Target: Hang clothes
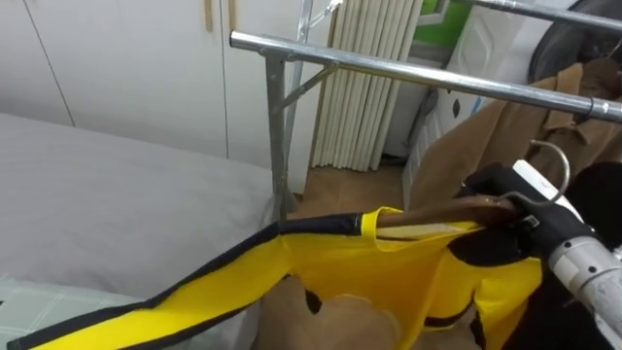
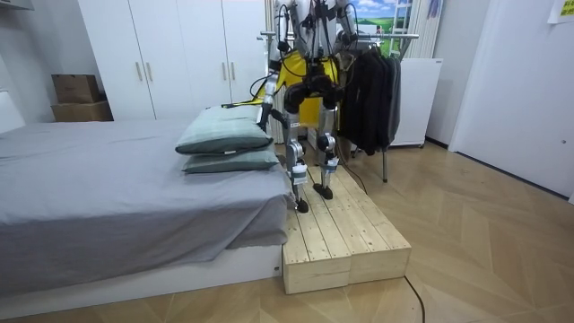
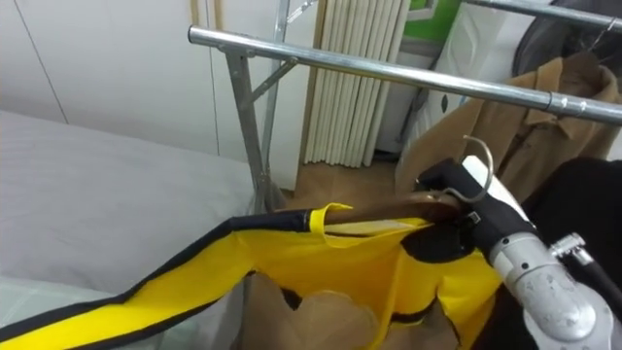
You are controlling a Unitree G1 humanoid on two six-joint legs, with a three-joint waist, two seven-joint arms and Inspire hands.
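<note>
Robot stands on a wooden platform (image 2: 345, 238) at the foot end of the bed (image 1: 97, 194), back to the room camera, facing the clothes rack (image 1: 418, 73).

Bed: grey cover, two green-grey pillows (image 2: 229, 135) stacked at the corner nearest the robot.

White wardrobe (image 1: 126, 68) behind the bed, doors closed.

Rack: metal rail runs across the upper eye view, upright post at its left end. A tan coat (image 1: 486, 136) hangs on the rail to the right; dark garments (image 2: 372, 90) hang further along it.

Yellow garment (image 1: 389, 272), black trim: sits on a wooden hanger (image 1: 437, 209), below the rail and in front of it. One long sleeve trails down to the left over the bed edge and out of the lower left corner.

Right hand (image 1: 501, 190): fingers curled tight round the hanger's neck, carrying hanger and garment.

Hanger's metal hook (image 1: 552, 158) stands up above the hand, under the rail, not yet over it.

Left hand (image 2: 264, 115): low at the robot's side near the pillows; its state cannot be read.
</note>
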